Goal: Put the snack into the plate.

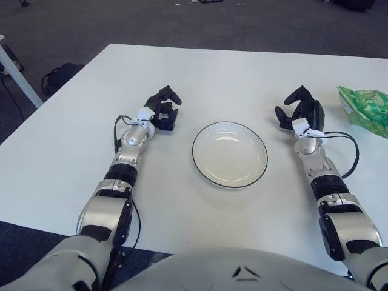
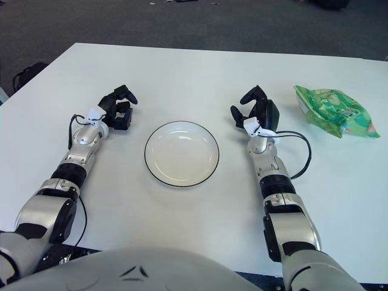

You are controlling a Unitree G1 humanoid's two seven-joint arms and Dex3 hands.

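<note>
On the left of the worktop (image 1: 66, 133), your left hand (image 1: 162, 112) shows just beside the plate's left edge, fingers loosely curled and holding nothing; treat it as idle.

Centre: the plate (image 1: 230, 154), white with a dark rim, sits flat between the two hands. Contents: none. So the goal state is not met, and by my reading nothing of the task proper is done yet.

Right of the plate: your right hand (image 1: 299, 113) is raised a little off the surface, fingers spread apart, palm turned inward, gripping nothing. It stands between the plate and the snack, apart from both.

Far right, near the worktop's edge: the snack (image 2: 334, 111), a green crinkled packet, lies flat and untouched, well apart from the plate.

Remaining, as judged: reach right to the packet, close on it, carry it left over the rim, release. All steps outstanding. Expect the thin packet to be awkward to pinch off a flat surface.
</note>
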